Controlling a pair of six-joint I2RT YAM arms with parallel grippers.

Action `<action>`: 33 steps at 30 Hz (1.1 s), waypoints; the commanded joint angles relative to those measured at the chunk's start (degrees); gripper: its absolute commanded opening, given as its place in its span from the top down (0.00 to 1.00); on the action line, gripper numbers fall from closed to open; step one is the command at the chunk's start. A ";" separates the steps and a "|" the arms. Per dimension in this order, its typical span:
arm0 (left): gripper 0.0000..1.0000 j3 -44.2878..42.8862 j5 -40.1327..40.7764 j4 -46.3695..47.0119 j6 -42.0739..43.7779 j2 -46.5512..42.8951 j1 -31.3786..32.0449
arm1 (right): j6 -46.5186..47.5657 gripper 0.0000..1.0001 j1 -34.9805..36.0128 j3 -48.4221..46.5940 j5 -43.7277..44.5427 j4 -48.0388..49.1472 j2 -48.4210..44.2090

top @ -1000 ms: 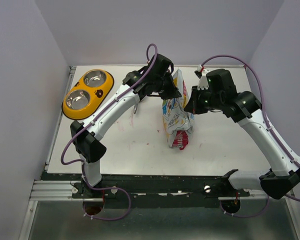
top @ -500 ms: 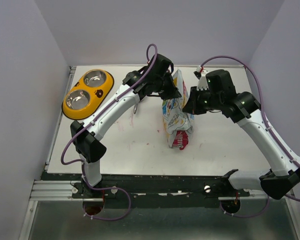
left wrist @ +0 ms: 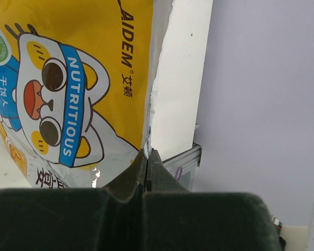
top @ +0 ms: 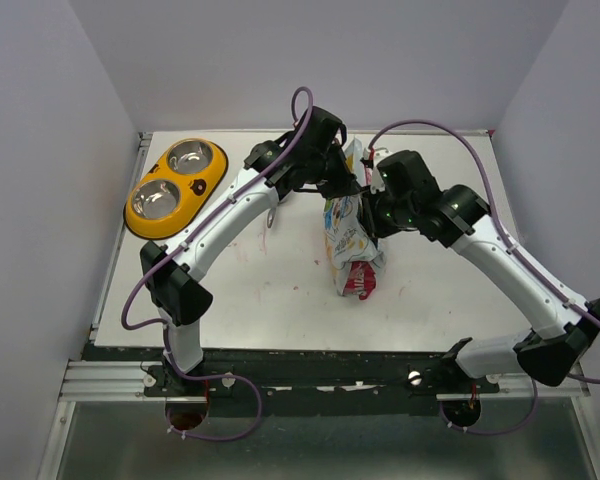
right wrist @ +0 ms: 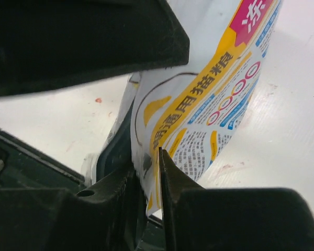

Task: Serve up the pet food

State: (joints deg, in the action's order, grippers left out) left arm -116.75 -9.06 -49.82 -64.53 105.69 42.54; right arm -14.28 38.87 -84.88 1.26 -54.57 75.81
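The pet food pouch (top: pixel 350 235), yellow, white and silver with a blue-and-white cartoon animal (left wrist: pixel 57 99), stands upright at the table's middle; the kibble inside is hidden. My left gripper (top: pixel 346 178) is shut on the pouch's top edge, and in the left wrist view its jaws (left wrist: pixel 147 154) pinch the thin seam. My right gripper (top: pixel 367 205) is pressed close from the right. The right wrist view shows that gripper (right wrist: pixel 149 167) open a little, with the pouch's (right wrist: pixel 199 110) edge lying between its fingers.
A yellow double bowl (top: pixel 218 170) with two steel cups sits at the back left of the white table (top: pixel 280 300). Purple walls close in the back and both sides. The left gripper's black body (right wrist: pixel 68 36) fills the top of the right wrist view.
My right arm has swung left, in against the pouch's upper right side, and its jaws have parted from shut to slightly open around the pouch edge. The left arm and pouch have held still.
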 commanded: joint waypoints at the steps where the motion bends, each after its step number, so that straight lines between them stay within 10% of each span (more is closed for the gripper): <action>1: 1.00 -2.96 -3.16 1.40 -1.12 -1.19 0.26 | 0.32 0.73 3.40 -3.26 12.43 -2.12 5.22; 8: 0.97 -1.82 -2.37 1.74 1.16 -2.76 0.17 | -7.76 0.99 3.67 -0.74 10.88 5.24 1.63; 12: 0.61 -0.24 0.53 2.71 4.41 -5.49 0.08 | -10.85 0.99 3.67 3.57 6.22 10.61 -1.98; 20: 0.31 9.42 4.40 5.08 10.04 -14.44 -0.01 | -12.26 0.99 3.67 5.34 5.25 14.22 -4.00; 27: 0.52 19.80 4.14 8.42 9.69 -19.29 1.14 | -13.49 0.99 3.67 7.89 3.84 16.07 -5.59; 33: 0.41 12.79 5.45 4.48 11.62 -13.59 4.12 | -13.93 0.99 3.67 7.89 2.96 15.89 -5.59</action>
State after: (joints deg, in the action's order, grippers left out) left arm -98.67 -5.63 -44.10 -55.18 88.27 44.21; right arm -26.22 41.89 -76.51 8.91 -43.79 72.53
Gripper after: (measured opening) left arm 0.534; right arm 0.013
